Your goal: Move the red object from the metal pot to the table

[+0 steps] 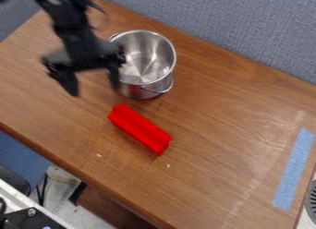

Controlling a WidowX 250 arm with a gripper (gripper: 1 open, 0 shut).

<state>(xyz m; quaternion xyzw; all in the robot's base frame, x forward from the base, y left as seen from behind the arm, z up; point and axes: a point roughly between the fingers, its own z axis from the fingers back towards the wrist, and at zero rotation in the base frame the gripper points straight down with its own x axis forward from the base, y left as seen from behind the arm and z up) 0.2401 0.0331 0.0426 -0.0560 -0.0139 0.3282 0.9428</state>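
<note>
Camera: the end effector (95, 78), wide open and holding nothing, hovers beside the pot (142, 66); the red block (139, 128) lies on the counter (223, 131), so best retreat without brushing either.

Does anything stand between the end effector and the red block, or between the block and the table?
Nothing visible does: the pot is beside that path, and the red block already lies on the table.

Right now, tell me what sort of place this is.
Probably a robotics lab or test bench: a black robot arm over a brown wood-grain table with blue tape.
</note>
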